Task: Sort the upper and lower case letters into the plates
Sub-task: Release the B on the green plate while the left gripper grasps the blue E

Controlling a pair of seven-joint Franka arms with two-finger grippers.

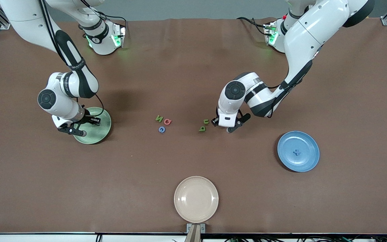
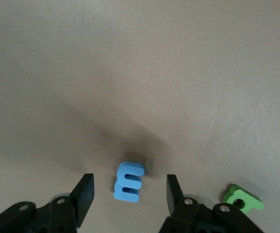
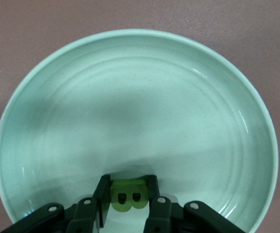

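Right hand [image 3: 126, 200] gripped a green B [image 3: 127, 199] low over the mint plate [image 1: 103, 131], left of frame: release due. Left hand [image 2: 129, 195], open, straddled a blue m [image 2: 129, 181] at centre: closing next. Blue plate [image 1: 309, 161] lay lower right.

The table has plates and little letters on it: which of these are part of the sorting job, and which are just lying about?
Part of the job:
- mint green plate, under the right gripper, which holds a green letter B
- sky blue plate with a blue letter on it
- blue letter m between the open fingers of the left gripper
- loose letters mid-table

Lying about:
- cream-beige plate, with nothing on it
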